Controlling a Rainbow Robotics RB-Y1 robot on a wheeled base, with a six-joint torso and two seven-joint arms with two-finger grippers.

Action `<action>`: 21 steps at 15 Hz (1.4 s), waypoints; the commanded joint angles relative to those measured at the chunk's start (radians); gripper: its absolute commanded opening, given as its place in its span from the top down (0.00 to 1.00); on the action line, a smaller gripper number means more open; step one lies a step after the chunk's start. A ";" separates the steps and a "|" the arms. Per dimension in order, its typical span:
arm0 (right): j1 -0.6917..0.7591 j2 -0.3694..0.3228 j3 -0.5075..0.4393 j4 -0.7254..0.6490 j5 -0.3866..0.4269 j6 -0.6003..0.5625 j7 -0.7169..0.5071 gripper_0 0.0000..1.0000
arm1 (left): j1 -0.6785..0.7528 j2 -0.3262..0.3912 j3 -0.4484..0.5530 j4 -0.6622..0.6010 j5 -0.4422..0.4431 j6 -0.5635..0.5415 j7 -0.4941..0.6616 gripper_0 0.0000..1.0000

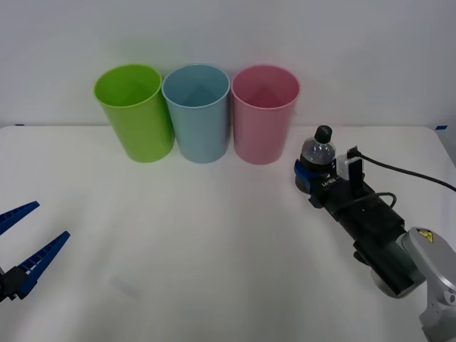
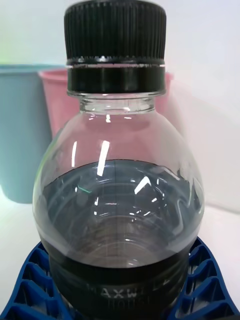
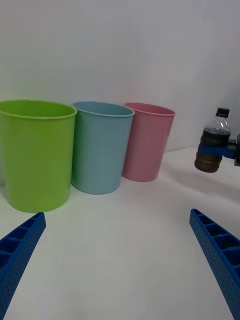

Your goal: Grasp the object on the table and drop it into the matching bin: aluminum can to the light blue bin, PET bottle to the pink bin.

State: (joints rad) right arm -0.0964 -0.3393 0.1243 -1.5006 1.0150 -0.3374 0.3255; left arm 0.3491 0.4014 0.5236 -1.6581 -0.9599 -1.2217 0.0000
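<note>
right gripper (image 1: 313,174) clamped on the bottle (image 1: 318,155), blue jaws hugging the lower body on both sides, cap up and bottle upright, seen lifted off the surface (image 1: 214,249) in the left wrist view, just beside the pink bin (image 1: 264,114) on its right and apart from it. dark liquid filling the bottle to about the shoulder, black cap on. three bins in a row at the back: green bin (image 1: 135,110), blue bin (image 1: 197,112), then pink, standing close together, the pink one nearest the bottle. left gripper (image 1: 25,246) parked high at the near left edge, jaws spread wide and empty. step in hand, by judgement: grasp done, carry to the pink bin under way, drop not yet made. next move calls for more height, since the cap sits below the pink rim, then a short shift left over the opening, centred well enough to miss the rim and stay clear of the blue bin alongside, then release. risk of clipping the pink wall and tipping it if moved across too low
</note>
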 commanded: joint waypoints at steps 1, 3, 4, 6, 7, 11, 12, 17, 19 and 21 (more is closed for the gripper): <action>0.018 -0.050 0.025 -0.089 0.013 -0.012 -0.083 1.00 | 0.000 0.000 0.000 0.000 0.000 0.000 0.000 0.00; 0.024 -0.089 0.028 -0.144 0.028 -0.049 -0.171 1.00 | 0.000 0.000 0.000 0.000 0.000 0.000 0.000 0.00; 0.024 -0.104 0.028 -0.164 0.033 -0.066 -0.209 1.00 | 0.000 0.000 0.000 0.000 0.000 0.000 0.000 0.00; 0.024 -0.138 0.028 -0.213 0.040 -0.083 -0.281 1.00 | 0.000 0.000 0.000 0.000 0.000 0.000 0.000 0.00; 0.024 -0.159 0.028 -0.240 0.040 -0.091 -0.324 1.00 | 0.000 0.000 0.000 0.000 0.000 0.000 0.000 0.00; 0.012 -0.231 0.028 -0.323 0.050 -0.103 -0.459 1.00 | 0.000 0.000 0.000 0.000 0.000 0.000 0.000 0.00; 0.000 -0.250 0.026 -0.337 0.050 -0.107 -0.494 1.00 | 0.000 0.000 0.000 0.000 0.000 0.000 0.000 0.00; -0.086 -0.288 0.020 -0.336 0.050 -0.117 -0.533 1.00 | 0.000 0.000 0.000 0.000 0.000 0.000 0.000 0.00; -0.137 -0.305 0.021 -0.317 0.050 -0.117 -0.551 1.00 | 0.000 0.000 0.000 0.000 0.000 0.000 0.000 0.00; -0.189 -0.311 0.021 -0.277 0.050 -0.117 -0.566 1.00 | 0.000 0.000 0.000 0.000 0.000 0.000 0.000 0.00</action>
State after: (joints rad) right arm -0.2631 -0.6480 0.1449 -1.7945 1.0646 -0.4543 -0.2347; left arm 0.3491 0.4014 0.5236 -1.6581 -0.9599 -1.2217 0.0000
